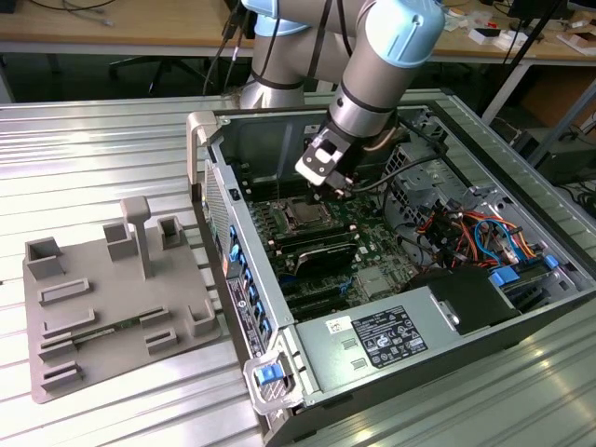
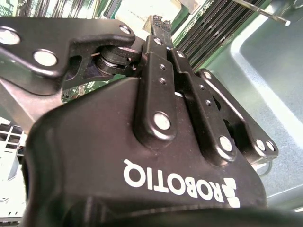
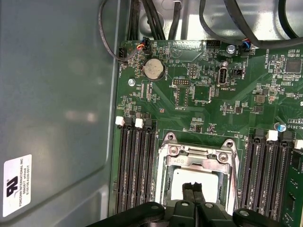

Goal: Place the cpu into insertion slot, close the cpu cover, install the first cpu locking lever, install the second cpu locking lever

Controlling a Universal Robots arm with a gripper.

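On ribbed metal table [image 1: 93,149], open computer case [image 1: 270,140]; claw [image 3: 194,186] closed over cpu [image 3: 213,182].

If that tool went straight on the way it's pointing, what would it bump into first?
Most likely the cpu: in the first wrist view the tool points down at its silvery top. How much gap is left between them is unclear.

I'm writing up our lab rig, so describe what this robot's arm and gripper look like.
The arm is silver-grey tubing with light-blue joint caps and a black cable along it. The gripper is black, with hinged link fingers, silver rivets and white lettering on its body.
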